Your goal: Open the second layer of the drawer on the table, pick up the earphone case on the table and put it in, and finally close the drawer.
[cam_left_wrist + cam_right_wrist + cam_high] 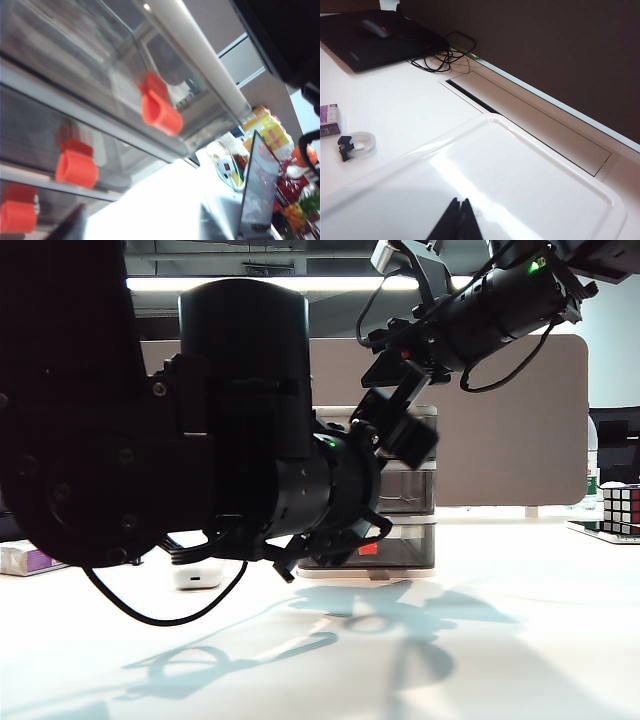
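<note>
Left arm: it filled the left half of the exterior view as a dark bulk close to the camera, its wrist reaching toward the drawer (400, 490) in the middle of the table (500, 640).
Left gripper: the left gripper (315, 550) was at the cabinet's front, near the middle tier; I could not tell how wide its jaws stood, nor whether they held anything.
Right arm: it came down from the upper right of the exterior view, tilted toward the cabinet's top.
Right gripper: the right gripper (456, 220) hung over the cabinet's smooth white top, fingertips pressed together with nothing between them.
Drawer: a small three-tier cabinet, white frame, smoky translucent grey fronts, each with a stubby red-orange handle.
Second layer of the drawer: the second layer of the drawer (75, 167), seen slantwise in the left wrist view, lay flush with the other fronts.
Earphone case: the earphone case (197, 574), glossy white and rounded, lay flat on the table left of the cabinet, partly hidden by the left arm; its long axis ran across the exterior view.
Table: plain white, flat, with sharp arm shadows.
</note>
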You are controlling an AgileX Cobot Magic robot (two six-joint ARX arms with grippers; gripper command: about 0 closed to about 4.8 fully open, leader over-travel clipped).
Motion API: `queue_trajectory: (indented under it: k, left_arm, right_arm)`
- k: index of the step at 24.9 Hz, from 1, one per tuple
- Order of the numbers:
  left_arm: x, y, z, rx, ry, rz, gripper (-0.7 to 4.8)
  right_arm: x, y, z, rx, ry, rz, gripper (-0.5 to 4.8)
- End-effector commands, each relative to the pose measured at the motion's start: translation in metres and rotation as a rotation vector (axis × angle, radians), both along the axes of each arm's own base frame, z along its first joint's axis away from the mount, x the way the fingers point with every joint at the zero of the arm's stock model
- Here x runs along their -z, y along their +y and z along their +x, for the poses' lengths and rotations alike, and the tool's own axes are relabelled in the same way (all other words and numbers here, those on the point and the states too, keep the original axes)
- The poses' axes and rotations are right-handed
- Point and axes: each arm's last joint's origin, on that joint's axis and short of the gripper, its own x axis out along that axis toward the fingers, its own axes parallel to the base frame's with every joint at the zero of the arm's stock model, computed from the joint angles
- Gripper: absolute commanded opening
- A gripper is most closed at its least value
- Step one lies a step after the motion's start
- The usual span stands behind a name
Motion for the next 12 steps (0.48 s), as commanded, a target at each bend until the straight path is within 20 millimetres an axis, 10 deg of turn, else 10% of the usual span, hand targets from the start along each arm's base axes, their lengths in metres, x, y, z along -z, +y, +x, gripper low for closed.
queue_trajectory:
  k: [1,12]
  left_arm:
    - [0.000,0.001,0.000,-0.081,0.000,-0.010,2.71]
    - [0.002,0.005,0.003,-0.191,0.033,-0.018,2.69]
  right_arm:
    - [-0.005,0.001,0.000,-0.005,-0.032,0.002,-0.04]
    - [0.012,0.007,0.015,-0.006,0.019,-0.009,-0.04]
